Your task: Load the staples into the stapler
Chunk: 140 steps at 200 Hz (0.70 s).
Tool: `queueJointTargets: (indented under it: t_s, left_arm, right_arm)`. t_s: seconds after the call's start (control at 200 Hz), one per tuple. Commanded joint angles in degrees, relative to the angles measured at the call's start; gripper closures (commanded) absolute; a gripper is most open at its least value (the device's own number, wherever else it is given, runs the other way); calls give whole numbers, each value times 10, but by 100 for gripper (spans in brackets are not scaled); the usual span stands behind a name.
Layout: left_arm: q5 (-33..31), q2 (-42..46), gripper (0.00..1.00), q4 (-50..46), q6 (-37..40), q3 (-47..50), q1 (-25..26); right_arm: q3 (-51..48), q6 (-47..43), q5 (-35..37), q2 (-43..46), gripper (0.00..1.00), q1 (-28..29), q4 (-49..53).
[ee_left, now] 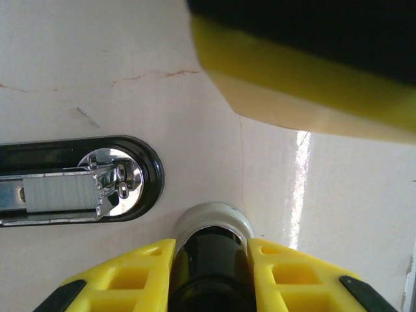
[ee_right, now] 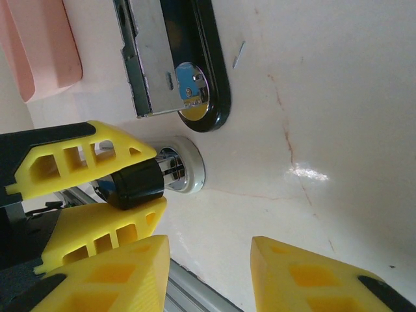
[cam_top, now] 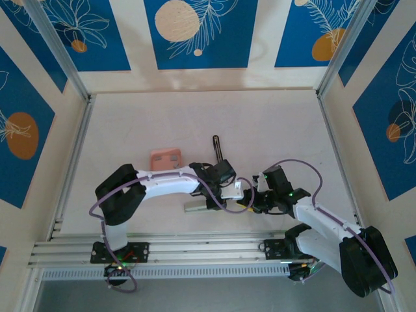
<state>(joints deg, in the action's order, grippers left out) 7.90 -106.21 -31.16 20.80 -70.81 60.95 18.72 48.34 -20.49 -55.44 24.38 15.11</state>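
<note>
Stapler (ee_right: pixel 159 62) lies open on the bench (ee_right: pixel 338 97), long axis running straight ahead of the right gripper (ee_right: pixel 208 250), jaws spread. Left gripper (ee_left: pixel 211 255) is closer: jaws pinching a black, grey-rimmed piece (ee_right: pixel 133 185), probably part of another stapler. Staples (ee_left: pixel 58 193) seem seated in the channel.

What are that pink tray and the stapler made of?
The tray looks like matte plastic or silicone: even salmon-pink, rounded edges, no glare. The stapler shows a dull silvery metal bar, a mirror-bright chrome plate, and a glossy black base, probably plastic.
</note>
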Motion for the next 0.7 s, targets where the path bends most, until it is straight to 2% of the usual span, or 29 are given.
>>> queueJointTargets:
  t_s: [0.0, 0.16, 0.415, 0.5, 0.61, 0.695]
  left_arm:
    - [-22, -8, 93, -29, -34, 7, 6]
    - [-38, 48, 92, -41, -103, -21, 5]
    - [-93, 100, 94, -117, -225, -101, -9]
    - [-104, 112, 94, -126, -301, -115, -34]
    - [-92, 120, 100, -122, -426, -116, -86]
    - [-78, 118, 100, -106, -508, -109, -128]
  right_arm:
    - [1, -10, -23, 14, 62, -3, 6]
    - [11, -10, -23, 25, 63, -7, 12]
    - [38, -18, -19, 49, 63, -12, 44]
    - [44, -20, -17, 49, 63, -14, 47]
    - [49, -22, -14, 50, 63, -14, 48]
    - [52, -23, -9, 52, 63, -14, 51]
